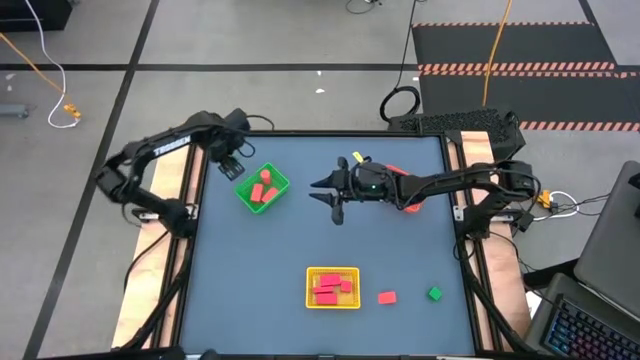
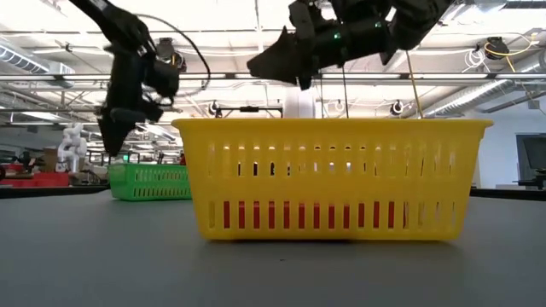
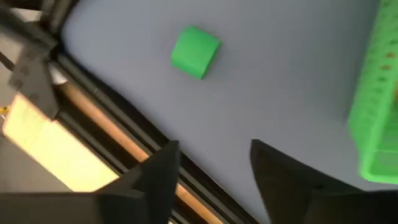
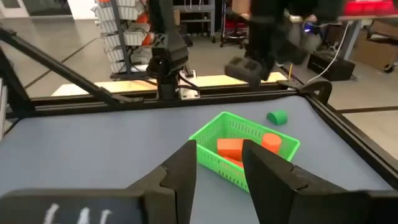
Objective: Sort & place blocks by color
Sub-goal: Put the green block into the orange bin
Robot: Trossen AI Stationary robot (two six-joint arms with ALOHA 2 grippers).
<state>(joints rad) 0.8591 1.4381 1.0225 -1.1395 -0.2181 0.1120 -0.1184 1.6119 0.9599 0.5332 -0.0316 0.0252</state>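
Note:
The green tray [image 1: 262,190] sits left of centre and holds salmon and red blocks [image 4: 231,148]. A stubby green block [image 3: 196,51] lies on the table by the tray's far side, also seen in the right wrist view [image 4: 277,116]. My left gripper [image 3: 214,165] hovers open above that block near the table's far left corner [image 1: 232,162]. My right gripper [image 1: 330,197] is open and empty over the table's middle, raised and pointing at the green tray. The yellow tray [image 1: 332,287] near the front holds red blocks. A salmon block [image 1: 387,297] and a green block [image 1: 434,293] lie to its right.
A red tray [image 1: 410,203] lies mostly hidden under my right arm, with a small yellow piece [image 1: 358,157] beyond it. The table's raised left rail [image 3: 112,140] runs close under my left gripper. Bare blue surface lies between the green and yellow trays.

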